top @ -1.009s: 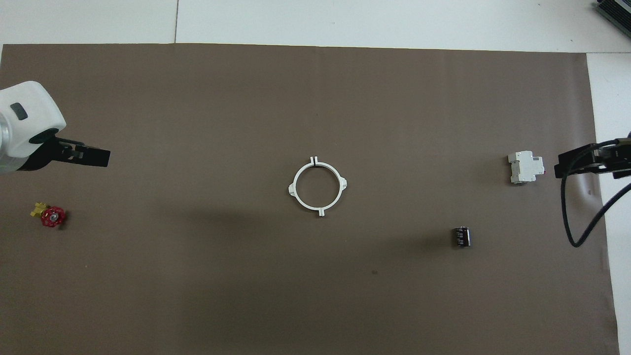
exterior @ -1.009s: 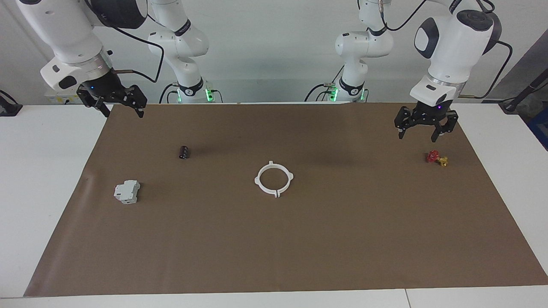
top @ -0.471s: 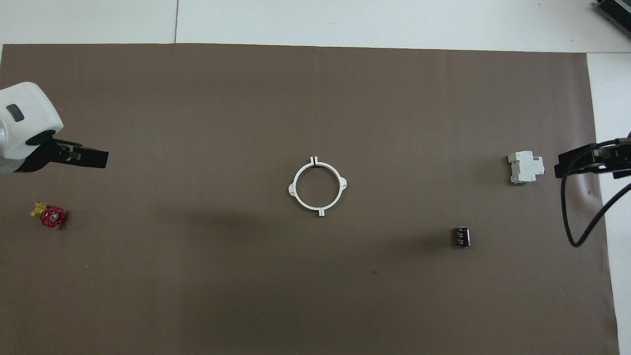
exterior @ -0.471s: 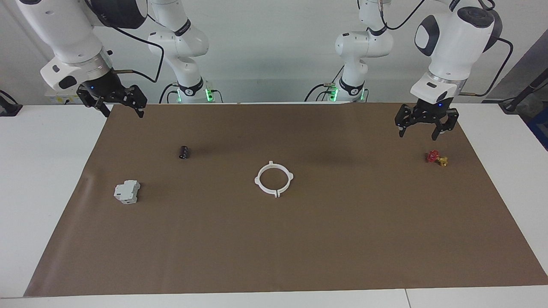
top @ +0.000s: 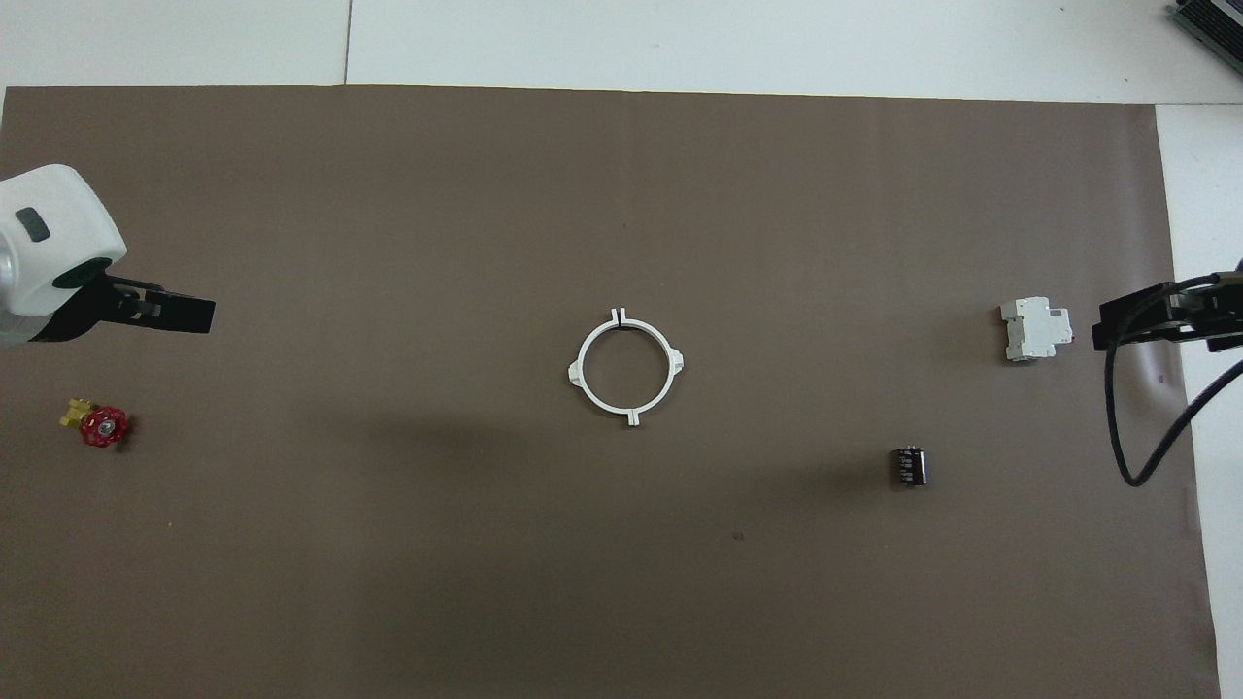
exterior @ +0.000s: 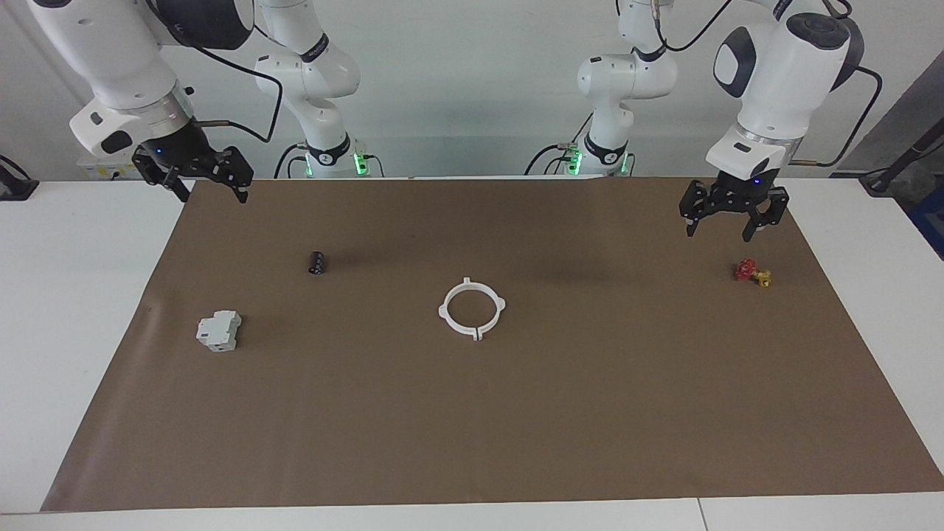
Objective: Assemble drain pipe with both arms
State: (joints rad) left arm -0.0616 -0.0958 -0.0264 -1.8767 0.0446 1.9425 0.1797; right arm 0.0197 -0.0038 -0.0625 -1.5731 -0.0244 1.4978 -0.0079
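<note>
The drain pipe [exterior: 473,331] lies flat in the middle of the brown mat as one closed white ring, its two halves joined at the end tabs; it also shows in the overhead view [top: 629,415]. My left gripper [exterior: 726,221] hangs open and empty in the air over the mat at the left arm's end, above and beside a red and yellow valve [exterior: 751,273]. It shows in the overhead view too [top: 165,311]. My right gripper [exterior: 210,186] is open and empty, raised over the mat's edge at the right arm's end [top: 1156,325]. Neither touches the ring.
A grey-white blocky box [exterior: 219,331] and a small black cylinder [exterior: 316,262] lie on the mat toward the right arm's end. The valve [top: 97,424] lies toward the left arm's end. White table [exterior: 74,295] surrounds the mat.
My left gripper has moved very slightly. The ring, the other objects and the right arm have not moved.
</note>
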